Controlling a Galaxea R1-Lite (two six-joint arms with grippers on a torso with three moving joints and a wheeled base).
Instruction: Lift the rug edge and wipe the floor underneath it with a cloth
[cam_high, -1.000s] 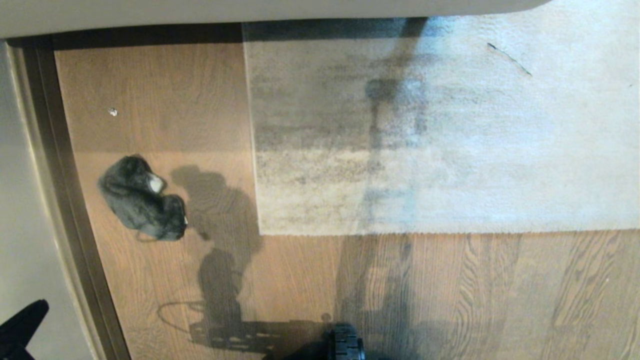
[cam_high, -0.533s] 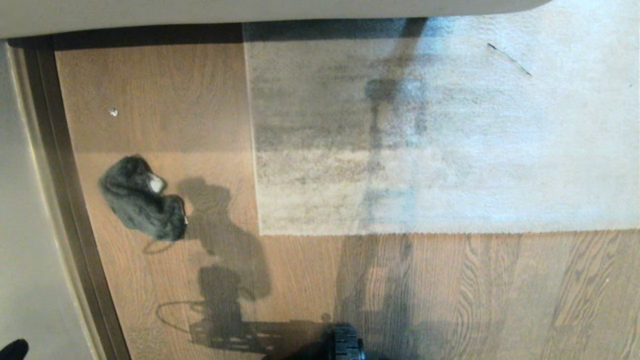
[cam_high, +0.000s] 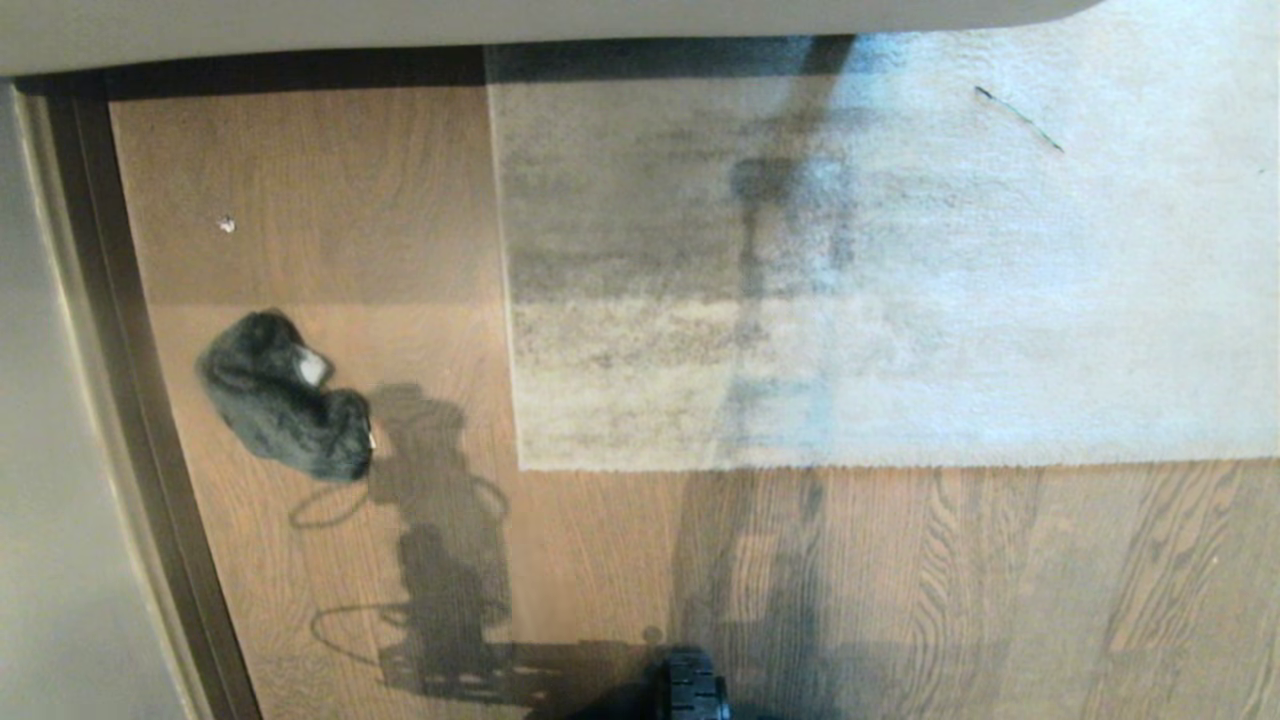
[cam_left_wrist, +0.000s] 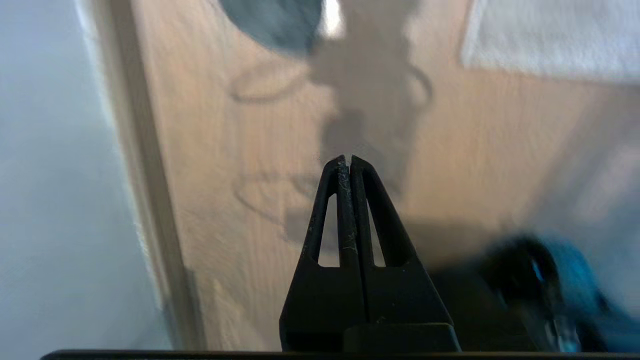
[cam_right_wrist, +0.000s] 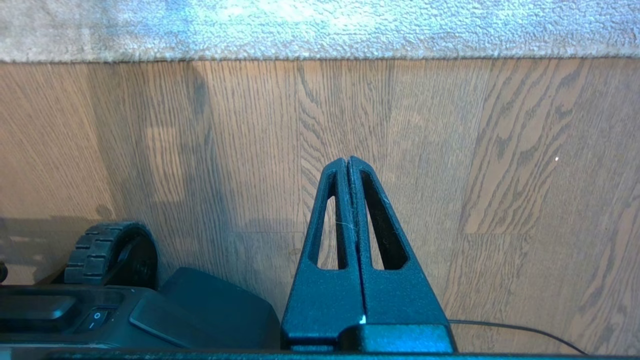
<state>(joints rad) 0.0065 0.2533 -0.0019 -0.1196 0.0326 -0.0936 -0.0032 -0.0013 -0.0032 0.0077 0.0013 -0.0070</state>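
The left gripper (cam_left_wrist: 350, 159) has its two black fingers pressed together with nothing between them, hanging above the floor (cam_left_wrist: 210, 165) near the dark skirting strip (cam_left_wrist: 145, 165) along the left wall. The right gripper (cam_right_wrist: 348, 160) is likewise pinched closed and empty, poised over bare planks just near of the rug edge (cam_right_wrist: 320, 52). In the head view neither arm shows. The rug edge (cam_high: 800, 462) lies flat on the floor (cam_high: 900, 590), its square near-left corner down. The cloth (cam_high: 283, 397), a dark fluffy bundle, sits on the planks left of the rug, well apart from its corner, close to the skirting. A blurred dark rounded shape at the far side of the left wrist view is probably that cloth. A black wheel (cam_high: 690, 688) of the base shows at the near edge.
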